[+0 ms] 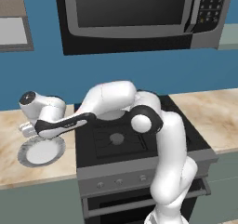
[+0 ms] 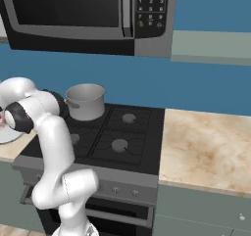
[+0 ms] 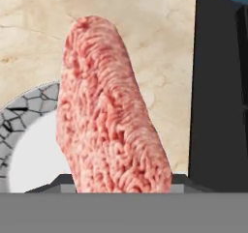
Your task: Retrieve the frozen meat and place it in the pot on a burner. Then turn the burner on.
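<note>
The frozen meat [image 3: 109, 111], a reddish-pink wedge with paler streaks, stands up between my dark fingertips [image 3: 54, 182] in the hand view. My gripper [image 3: 118, 181] is shut on it, held above the counter just left of the stove. In the left base view the gripper [image 1: 26, 130] hovers over the far edge of a white plate [image 1: 42, 151]. A sliver of pink meat [image 2: 2, 117] shows at the left edge of the right base view. The grey pot [image 2: 86, 102] sits on the stove's back-left burner. A front burner [image 2: 119, 144] is bare.
The white plate with a grey cracked rim [image 3: 24, 125] lies below the meat on the marble counter [image 3: 145, 29]. The black stove edge [image 3: 218, 92] is close on the right of the hand view. Knobs [image 1: 119, 181] line the stove front. A microwave [image 1: 135, 14] hangs overhead.
</note>
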{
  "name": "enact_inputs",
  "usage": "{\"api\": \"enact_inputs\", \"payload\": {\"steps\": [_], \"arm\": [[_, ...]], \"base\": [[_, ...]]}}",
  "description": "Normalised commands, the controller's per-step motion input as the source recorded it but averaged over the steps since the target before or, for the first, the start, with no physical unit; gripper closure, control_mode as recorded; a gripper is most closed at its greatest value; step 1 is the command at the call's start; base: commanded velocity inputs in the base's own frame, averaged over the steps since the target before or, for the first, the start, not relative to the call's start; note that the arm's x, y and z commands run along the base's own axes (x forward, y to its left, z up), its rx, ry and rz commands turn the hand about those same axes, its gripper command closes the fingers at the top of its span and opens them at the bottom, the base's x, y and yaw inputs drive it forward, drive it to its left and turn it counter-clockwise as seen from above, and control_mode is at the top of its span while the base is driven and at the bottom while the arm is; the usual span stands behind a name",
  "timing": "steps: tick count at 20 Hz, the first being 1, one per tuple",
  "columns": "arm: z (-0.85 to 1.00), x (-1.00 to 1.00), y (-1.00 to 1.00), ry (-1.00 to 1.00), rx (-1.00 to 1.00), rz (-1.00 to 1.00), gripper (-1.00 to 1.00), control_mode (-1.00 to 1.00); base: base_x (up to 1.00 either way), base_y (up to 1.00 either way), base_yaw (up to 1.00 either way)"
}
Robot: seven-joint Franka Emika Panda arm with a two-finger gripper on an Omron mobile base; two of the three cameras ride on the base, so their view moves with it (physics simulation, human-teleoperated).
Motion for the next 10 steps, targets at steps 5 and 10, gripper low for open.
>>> {"api": "enact_inputs", "payload": {"steps": [5,10], "arm": [[0.65,-0.07,-0.77,-0.24,0.0,0.0,1.0,-1.0],[0.58,0.0,-0.78,-0.16,0.05,0.0,1.0,-1.0]], "base": [[0.0,0.0,0.0],[0.0,0.0,0.0]]}}
